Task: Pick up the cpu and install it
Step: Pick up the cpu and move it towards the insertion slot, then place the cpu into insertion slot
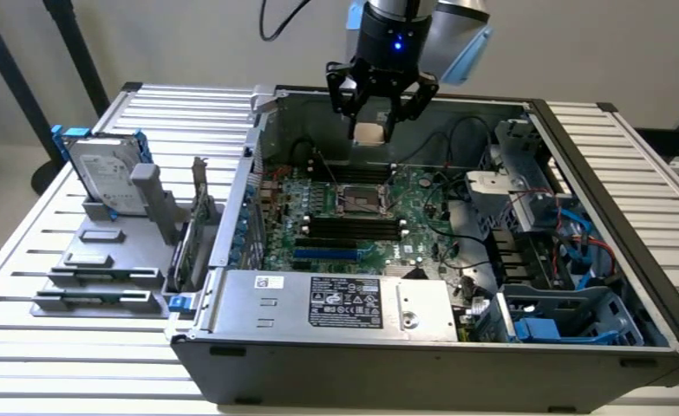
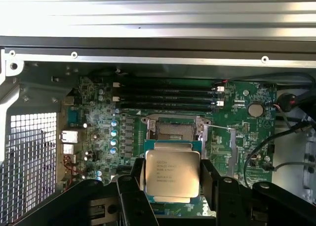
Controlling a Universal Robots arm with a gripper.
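Observation:
My gripper [image 1: 372, 132] hangs above the open computer case, shut on the cpu [image 1: 370, 132], a small flat square chip with a dull silver top. In the wrist view the cpu [image 2: 172, 174] sits between the black fingers [image 2: 211, 179], printed text facing the camera. Beyond it on the green motherboard [image 2: 98, 132] lies the open cpu socket [image 2: 173, 131] with its metal frame. In the exterior view the socket [image 1: 359, 201] is below and in front of the held chip, well apart from it.
Dark memory sticks [image 2: 168, 95] sit in slots beside the socket. The case walls [image 1: 258, 130] ring the board, with the power supply [image 1: 339, 303] at the front and drive cages with cables [image 1: 547, 217] at the exterior view's right. A hard drive [image 1: 102, 178] stands in a grey holder outside.

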